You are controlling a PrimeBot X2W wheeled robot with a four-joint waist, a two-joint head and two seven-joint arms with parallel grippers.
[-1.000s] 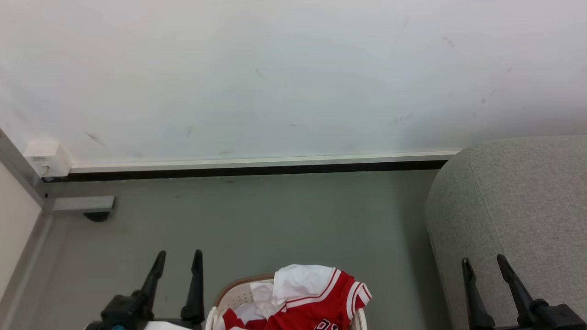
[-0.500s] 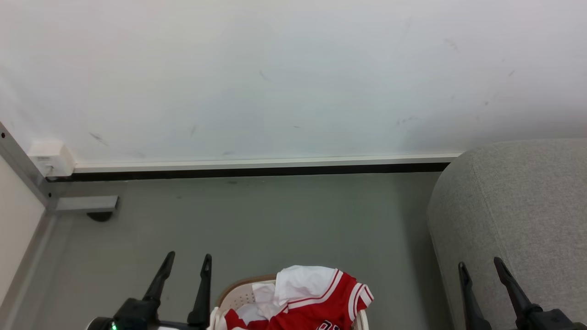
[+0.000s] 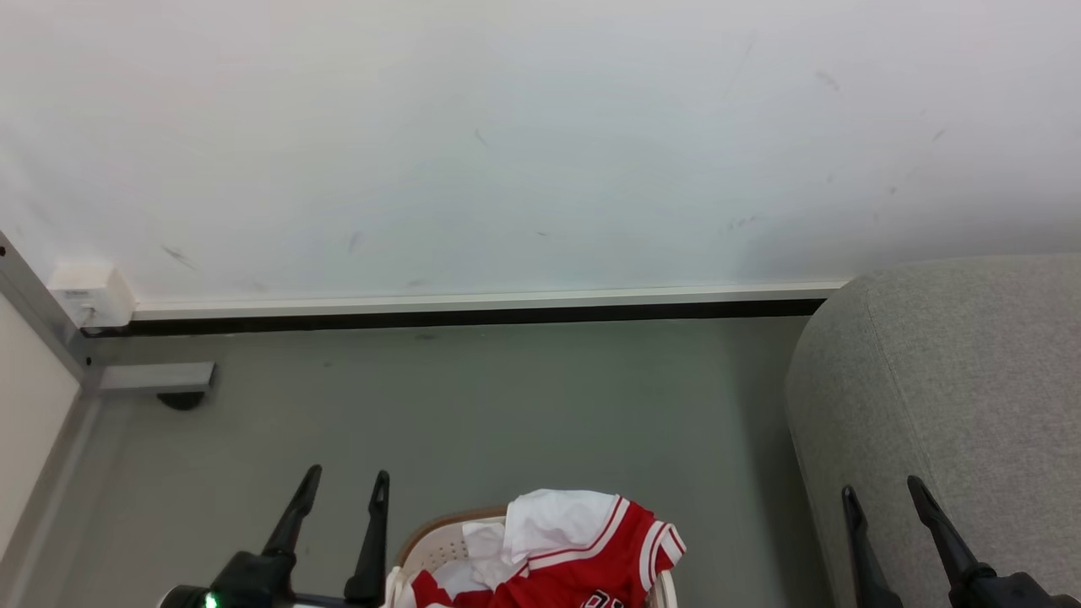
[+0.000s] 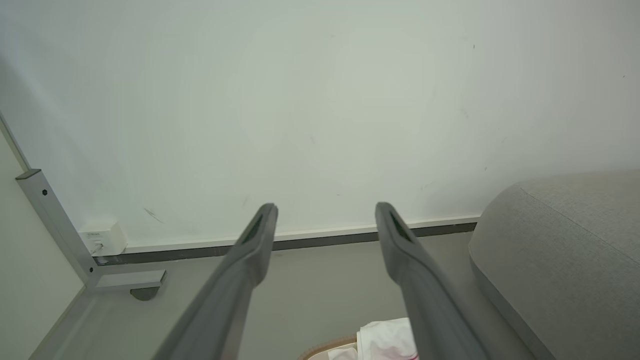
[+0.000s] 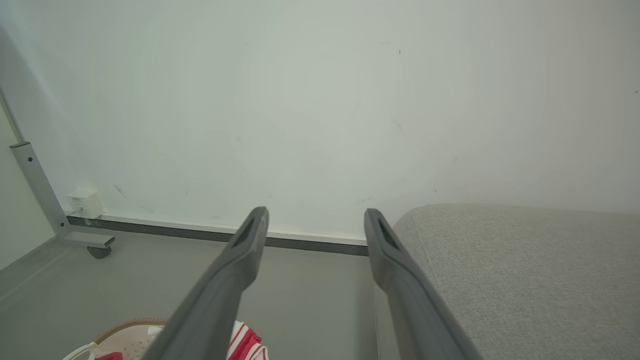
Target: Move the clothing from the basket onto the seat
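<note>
Now: jerseys heaped in the basket, both grippers spread wide

Down on the smooth grey-green floor [image 3: 507,405], the oval cream plastic laundry basket [image 3: 432,551] stands away from the wall. It is cut off at the bottom of the head view. Its wall is pierced with rows of small holes and its rim carries a brown band.

The clothing [image 3: 591,553] lies crumpled inside it: soft red jerseys with white panels and red-and-white striped trim. One fold spills over the rim on the side nearer the seat [image 3: 954,380].

That seat is a big light-grey block of woven upholstery with rounded corners. It stands on the floor's right side, close to the scuffed white wall [image 3: 507,143].

The left gripper [image 3: 348,473] hovers just left of the basket, its two long, dark, tapering fingers splayed wide with nothing between them. The right gripper [image 3: 881,486] hangs before the seat's front face, equally wide and empty.

A white skirting strip [image 3: 473,300] runs along the wall's foot. A grey metal frame foot [image 3: 156,376] sits at the floor's far left corner.
</note>
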